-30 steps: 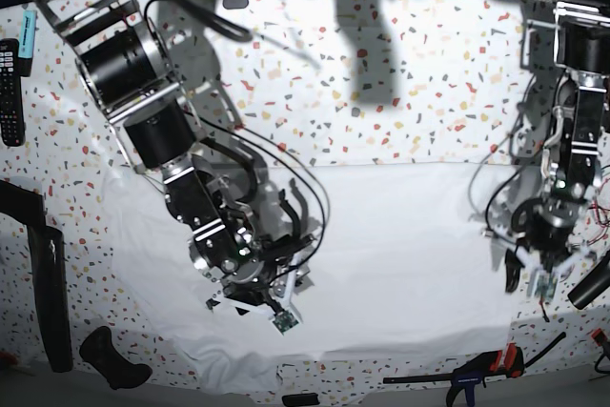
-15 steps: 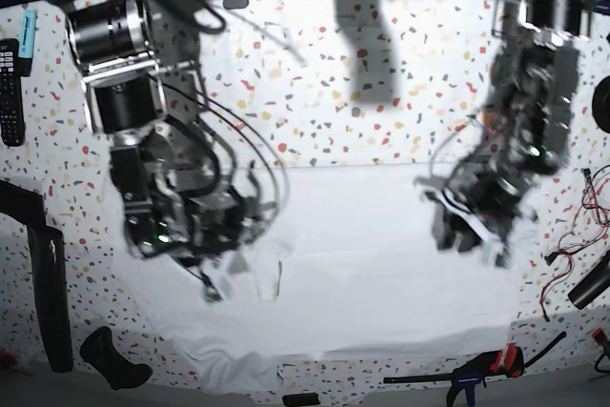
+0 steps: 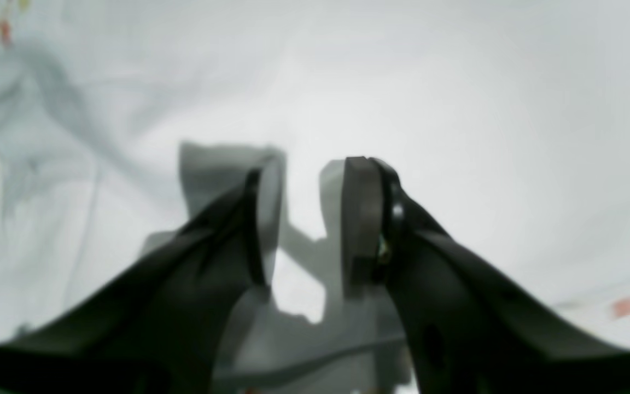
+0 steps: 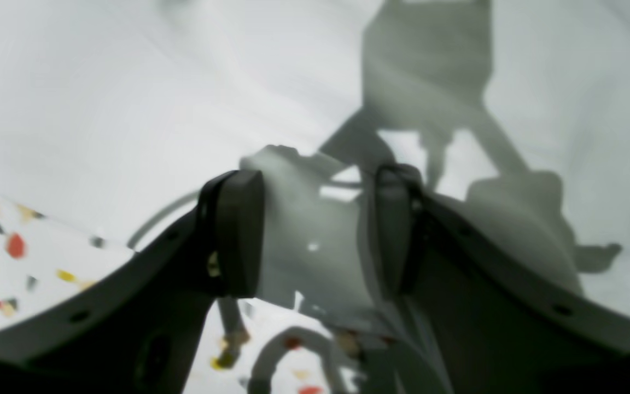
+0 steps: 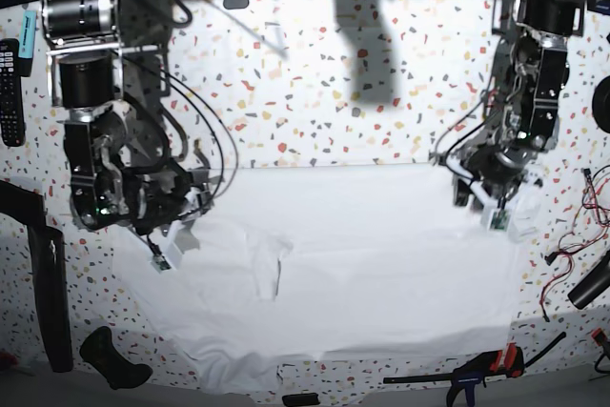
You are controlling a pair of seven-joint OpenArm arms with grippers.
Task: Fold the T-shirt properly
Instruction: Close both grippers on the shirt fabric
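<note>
- The T-shirt (image 5: 353, 264) is spread out flat across the near half of the speckled table (image 5: 315, 83), and most of the space between the two arms is filled by it.
- A small bump of bunched cloth (image 5: 267, 259) can be seen left of the shirt's middle in the base view, with a few wrinkles around it.
- The right gripper (image 4: 315, 230) is held over the shirt's edge on the base view's left side. Its jaws are set apart with a clear gap, and only shadowed cloth is seen through that gap, so nothing is pinched.
- The left gripper (image 3: 307, 219) is parked above the shirt's other side edge, on the base view's right. Its jaws are parted too, a bit narrower, and bare white cloth is seen between them, nothing gripped.
- Both wrist views are pretty blurry, so whether the fingertips are brushing the cloth can't be told.
- A black remote (image 5: 9, 92) is spotted at the table's far left edge, and a clamp (image 5: 481, 367) with red bits is lying near the front right.
</note>
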